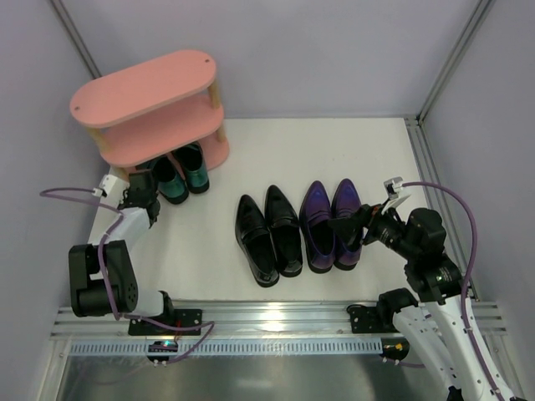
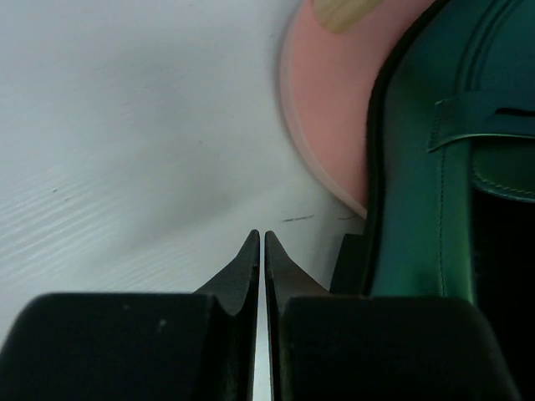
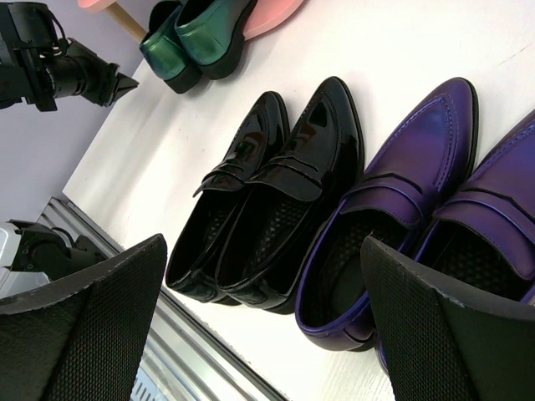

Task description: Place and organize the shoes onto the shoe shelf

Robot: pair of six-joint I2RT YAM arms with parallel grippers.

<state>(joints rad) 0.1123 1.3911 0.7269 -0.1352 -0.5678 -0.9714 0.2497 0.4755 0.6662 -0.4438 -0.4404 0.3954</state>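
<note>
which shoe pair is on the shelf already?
The green pair: toes on the bottom board of the pink shelf, heels sticking out. The black pair and purple pair stand on the table.

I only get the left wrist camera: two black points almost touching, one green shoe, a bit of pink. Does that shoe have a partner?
Observer: Yes. The top view shows a green pair side by side, toes tucked onto the lowest board of the pink shelf, heels poking out.
Operator: Any other shoes around?
Observer: A black pair and a purple pair stand next to each other on the table, away from the shelf.
Operator: And the other arm?
Observer: The right gripper is open, close by the purple pair's heel end.
</note>
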